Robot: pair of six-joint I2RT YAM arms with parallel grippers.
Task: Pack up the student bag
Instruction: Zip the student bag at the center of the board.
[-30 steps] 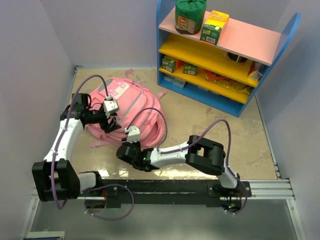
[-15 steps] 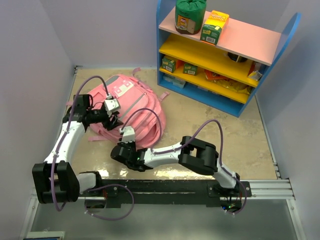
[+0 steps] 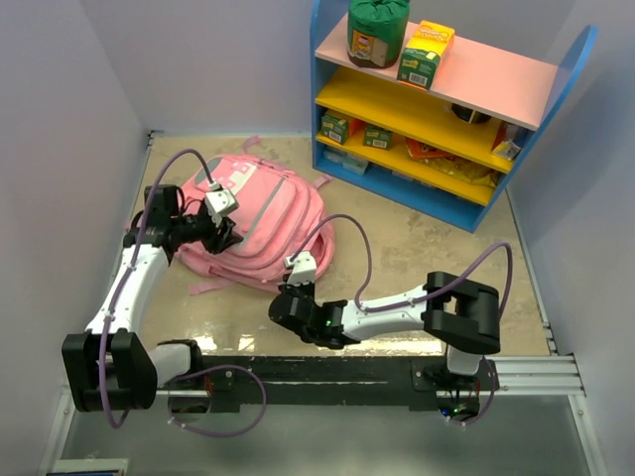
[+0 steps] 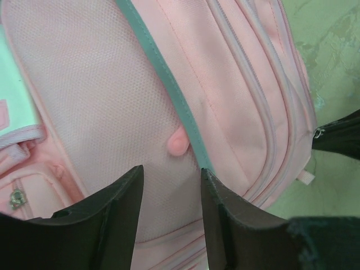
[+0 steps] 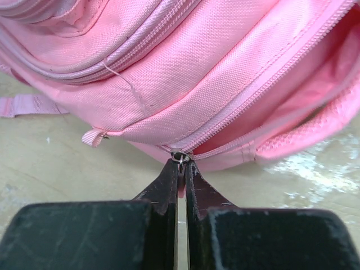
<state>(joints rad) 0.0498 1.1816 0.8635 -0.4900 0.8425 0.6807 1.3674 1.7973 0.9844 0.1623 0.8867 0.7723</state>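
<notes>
The student bag (image 3: pixel 263 208) is a pink backpack lying flat at the left of the floor. My left gripper (image 3: pixel 224 234) hangs over its left side, jaws part open around bare pink mesh fabric (image 4: pixel 101 101) and a grey trim strip, gripping nothing (image 4: pixel 171 170). At the bag's near edge my right gripper (image 3: pixel 292 286) is shut on the small metal zipper pull (image 5: pixel 180 157). To the right of the pull the zip gapes and shows the pink inside of a compartment (image 5: pixel 315 67). The bag's straps are mostly hidden under it.
A blue shelf unit (image 3: pixel 580 59) with pink and yellow shelves stands at the back right, holding a green pouch (image 3: pixel 377 30), boxes (image 3: pixel 425 52) and packets. Walls close in on the left and back. The arms' base rail (image 3: pixel 347 372) runs along the near edge.
My right gripper has shut on the zipper pull and moved right along the bag's near edge. The left jaws have narrowed. The bag has shifted and flattened.
</notes>
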